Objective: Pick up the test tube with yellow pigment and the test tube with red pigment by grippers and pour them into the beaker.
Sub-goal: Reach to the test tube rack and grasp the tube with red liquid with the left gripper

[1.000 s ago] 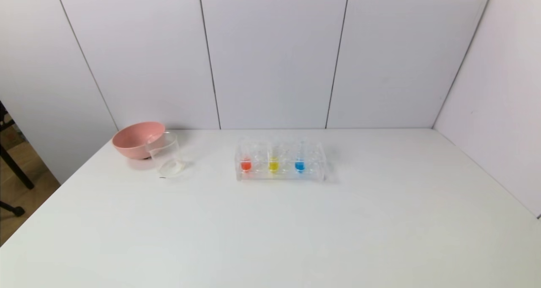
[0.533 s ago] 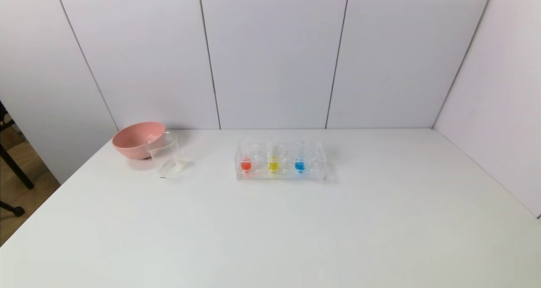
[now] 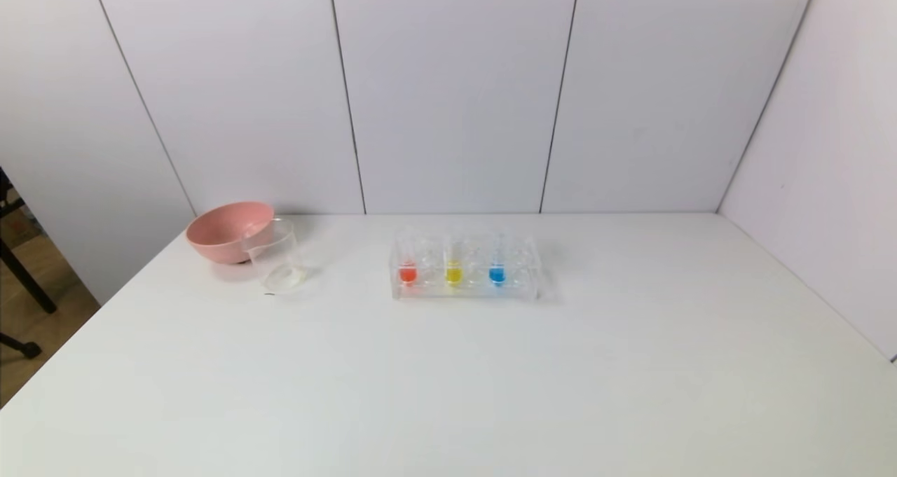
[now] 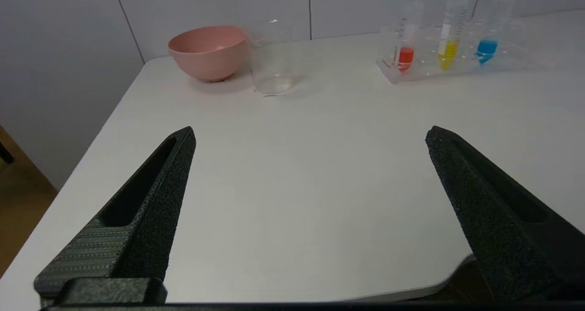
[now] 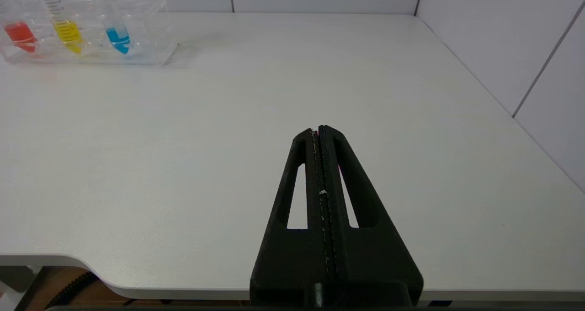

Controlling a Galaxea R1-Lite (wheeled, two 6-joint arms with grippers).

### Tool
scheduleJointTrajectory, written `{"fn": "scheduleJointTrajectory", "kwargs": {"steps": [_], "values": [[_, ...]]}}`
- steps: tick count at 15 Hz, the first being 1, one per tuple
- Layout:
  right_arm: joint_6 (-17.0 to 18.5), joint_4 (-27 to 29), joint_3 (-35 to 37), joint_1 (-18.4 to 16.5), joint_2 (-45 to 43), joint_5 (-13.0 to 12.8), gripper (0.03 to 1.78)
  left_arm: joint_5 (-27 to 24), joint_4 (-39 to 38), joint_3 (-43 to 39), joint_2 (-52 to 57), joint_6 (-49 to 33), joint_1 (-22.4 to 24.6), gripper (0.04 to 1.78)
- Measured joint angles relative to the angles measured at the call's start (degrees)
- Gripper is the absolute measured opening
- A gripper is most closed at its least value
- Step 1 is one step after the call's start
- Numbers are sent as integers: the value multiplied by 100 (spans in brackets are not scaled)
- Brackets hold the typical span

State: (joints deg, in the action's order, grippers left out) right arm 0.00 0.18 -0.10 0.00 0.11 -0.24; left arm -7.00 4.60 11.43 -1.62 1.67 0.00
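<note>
The red test tube (image 3: 407,272), the yellow test tube (image 3: 453,272) and a blue one (image 3: 497,273) stand upright in a clear rack (image 3: 520,288) at the table's middle back. The clear beaker (image 3: 277,256) stands to the left, in front of the pink bowl. Neither gripper shows in the head view. My left gripper (image 4: 311,135) is wide open and empty over the table's near left edge, far from the beaker (image 4: 272,57) and the tubes (image 4: 405,55). My right gripper (image 5: 318,130) is shut and empty over the near right edge, far from the rack (image 5: 151,50).
A pink bowl (image 3: 228,230) touches or nearly touches the beaker at the back left. White wall panels close the back and right side. The table's left edge drops to a wooden floor with a dark stand (image 3: 21,281).
</note>
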Motion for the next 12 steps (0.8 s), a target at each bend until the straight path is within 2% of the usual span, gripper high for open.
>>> {"fn": "scheduleJointTrajectory", "kwargs": {"steps": [6, 12], "values": [[0, 0, 0, 0, 0, 0, 11, -577, -99, 1690, -1621, -522, -16, 176], [0, 0, 0, 0, -1, 0, 11, -713, -1536, 2632, -3963, -580, -18, 176]]}}
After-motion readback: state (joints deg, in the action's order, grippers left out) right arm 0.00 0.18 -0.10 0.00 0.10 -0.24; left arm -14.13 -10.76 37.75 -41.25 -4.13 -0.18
